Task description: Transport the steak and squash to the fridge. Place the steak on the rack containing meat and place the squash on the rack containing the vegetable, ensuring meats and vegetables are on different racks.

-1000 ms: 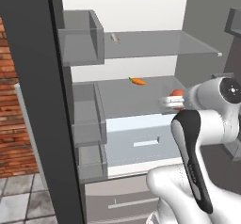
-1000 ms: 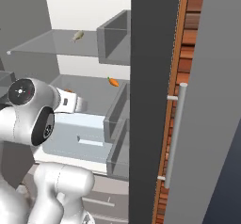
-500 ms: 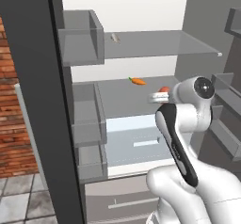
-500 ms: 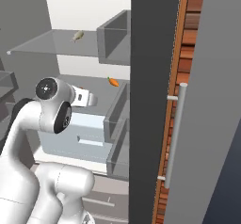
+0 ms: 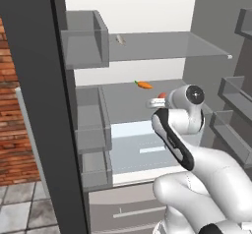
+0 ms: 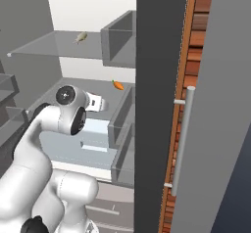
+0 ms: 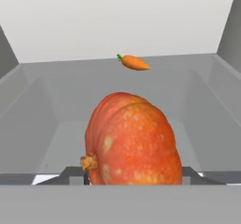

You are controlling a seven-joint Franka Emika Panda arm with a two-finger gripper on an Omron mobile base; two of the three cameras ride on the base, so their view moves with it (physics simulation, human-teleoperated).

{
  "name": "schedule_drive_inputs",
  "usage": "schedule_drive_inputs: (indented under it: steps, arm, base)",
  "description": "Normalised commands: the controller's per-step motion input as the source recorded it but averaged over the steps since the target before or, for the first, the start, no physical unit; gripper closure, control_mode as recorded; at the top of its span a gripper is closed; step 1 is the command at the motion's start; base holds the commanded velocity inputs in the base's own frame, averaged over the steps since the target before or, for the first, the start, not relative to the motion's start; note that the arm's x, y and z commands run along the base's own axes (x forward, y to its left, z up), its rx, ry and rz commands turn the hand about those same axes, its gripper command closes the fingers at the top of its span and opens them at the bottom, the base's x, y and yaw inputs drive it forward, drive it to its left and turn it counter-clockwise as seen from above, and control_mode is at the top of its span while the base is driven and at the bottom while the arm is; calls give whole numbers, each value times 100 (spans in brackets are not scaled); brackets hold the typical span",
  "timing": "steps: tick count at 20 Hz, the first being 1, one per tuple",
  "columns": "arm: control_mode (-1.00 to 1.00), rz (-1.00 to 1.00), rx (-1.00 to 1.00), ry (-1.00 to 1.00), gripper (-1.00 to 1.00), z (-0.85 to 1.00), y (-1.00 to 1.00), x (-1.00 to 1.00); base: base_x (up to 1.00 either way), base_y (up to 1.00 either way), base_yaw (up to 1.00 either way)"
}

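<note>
The squash (image 7: 133, 140) sits right in front of the hand camera, between the gripper's fingers and cut off below. From the left base camera it shows as a red sliver behind the arm (image 5: 183, 111). The small lump (image 6: 81, 37) on the top shelf (image 6: 59, 46) is too small to identify.

Even, diffuse light fills all three rendered views, brightest on the white back wall of the fridge (image 5: 133, 7), with no glare and only faint soft shading under the shelves. Edges are crisp and undistorted. In the hand view the squash (image 7: 134, 140) looks slightly soft and mottled up close.
</note>
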Motion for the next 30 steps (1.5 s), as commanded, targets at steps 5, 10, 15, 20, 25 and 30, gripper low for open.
schedule_drive_inputs:
  steps: [5, 10, 15, 20, 25, 30]
  arm:
    - [-100, 0, 0, 4, 100, -9, 0, 40]
    - [-100, 0, 0, 8, 100, -16, 0, 36]
    - [-100, 0, 0, 10, 100, -25, 0, 27]
    - [-100, 0, 0, 0, 100, -25, 0, 13]
    - [-100, 0, 0, 0, 100, -24, 0, 14]
    - [-100, 0, 0, 0, 100, -28, 0, 18]
  base:
    - [0, 0, 0]
    - [0, 0, 0]
    - [0, 0, 0]
    - [0, 0, 0]
    - [0, 0, 0]
    - [0, 0, 0]
